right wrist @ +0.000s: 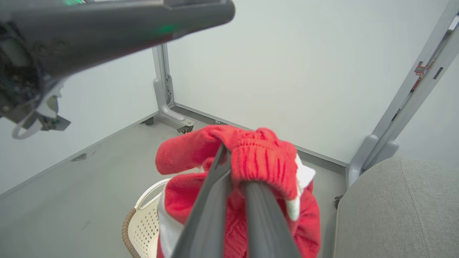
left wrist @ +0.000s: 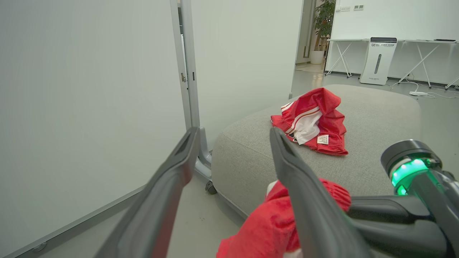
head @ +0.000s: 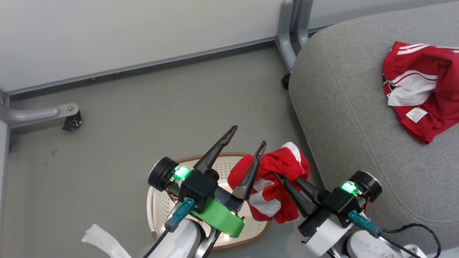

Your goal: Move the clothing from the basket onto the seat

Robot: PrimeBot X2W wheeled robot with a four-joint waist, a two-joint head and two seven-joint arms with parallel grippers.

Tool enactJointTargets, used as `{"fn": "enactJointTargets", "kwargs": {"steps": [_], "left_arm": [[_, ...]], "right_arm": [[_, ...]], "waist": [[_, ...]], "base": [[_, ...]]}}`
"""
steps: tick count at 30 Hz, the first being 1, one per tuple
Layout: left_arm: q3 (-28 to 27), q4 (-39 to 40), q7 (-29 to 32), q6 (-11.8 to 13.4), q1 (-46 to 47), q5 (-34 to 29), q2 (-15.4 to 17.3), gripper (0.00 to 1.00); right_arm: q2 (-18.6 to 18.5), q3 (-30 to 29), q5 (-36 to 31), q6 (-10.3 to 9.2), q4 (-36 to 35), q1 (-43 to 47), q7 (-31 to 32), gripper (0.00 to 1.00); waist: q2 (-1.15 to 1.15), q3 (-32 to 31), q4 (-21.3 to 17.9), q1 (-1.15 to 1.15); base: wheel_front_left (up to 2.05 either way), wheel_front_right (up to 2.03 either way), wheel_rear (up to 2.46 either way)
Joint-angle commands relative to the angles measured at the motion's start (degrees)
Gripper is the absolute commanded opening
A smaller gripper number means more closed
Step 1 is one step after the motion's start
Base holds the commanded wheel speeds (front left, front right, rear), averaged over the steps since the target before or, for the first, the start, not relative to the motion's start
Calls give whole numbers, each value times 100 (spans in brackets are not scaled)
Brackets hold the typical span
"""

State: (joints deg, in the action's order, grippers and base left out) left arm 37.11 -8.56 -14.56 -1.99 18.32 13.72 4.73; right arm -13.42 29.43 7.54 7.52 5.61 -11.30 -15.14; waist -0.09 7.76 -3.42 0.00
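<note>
Clamping red garment (head: 272, 190), right pincer (head: 287, 177) — left wrist view catches plant (left wrist: 324, 14).

The basket (head: 157, 204) lay mostly hidden beneath the left gripper (head: 249, 135) and held garment (head: 267, 200); print on the label (head: 416, 114) was illegible.

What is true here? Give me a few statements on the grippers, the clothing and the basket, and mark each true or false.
1. The right gripper is shut on a red garment. True.
2. The left gripper is clamped on that red garment too. False: its fingers stand wide apart and hold nothing.
3. A second red garment lies on the grey seat. True.
4. The basket stands on the seat. False: it stands on the floor beside the seat.
</note>
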Motion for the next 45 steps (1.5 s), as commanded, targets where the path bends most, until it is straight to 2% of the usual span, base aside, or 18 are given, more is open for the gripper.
{"fn": "enactJointTargets", "kwargs": {"steps": [1, 10, 16, 20, 32, 39, 45], "left_arm": [[-27, -21, -21, 26, 99, -24, 52, 100], [-151, -99, -63, 128, -22, -28, 142, 100], [-516, 42, -61, 248, -161, -158, 209, 100], [-825, 225, -57, 234, -317, -248, 250, 100], [-1426, 426, -58, -35, -912, -677, 510, 100], [-1548, 417, -58, -142, -1074, -878, 650, 100], [-1579, 423, -58, -217, -1216, -979, 778, 100]], "right_arm": [[10, -43, -10, -6, -35, -63, -1, 0], [152, -543, -109, -6, -223, -65, 0, 0], [298, -1053, -216, -6, -459, -78, -1, 0], [376, -1340, -264, -6, -710, -37, 0, 0], [725, -2042, -185, -6, -1502, 376, 0, 0], [979, -2333, -98, -6, -1750, 702, -1, 0], [1054, -2491, 49, -6, -1863, 921, -1, 0]], "waist": [[9, 15, -9, 0], [9, 153, -119, 0], [9, 314, -333, 0], [9, 434, -546, 0], [9, 844, -1623, 0], [9, 1117, -2292, 0], [9, 1337, -2752, 0]], "base": [[0, 0, 0], [0, 0, 0], [0, 0, 0], [0, 0, 0], [0, 0, 0], [0, 0, 0], [0, 0, 0]]}}
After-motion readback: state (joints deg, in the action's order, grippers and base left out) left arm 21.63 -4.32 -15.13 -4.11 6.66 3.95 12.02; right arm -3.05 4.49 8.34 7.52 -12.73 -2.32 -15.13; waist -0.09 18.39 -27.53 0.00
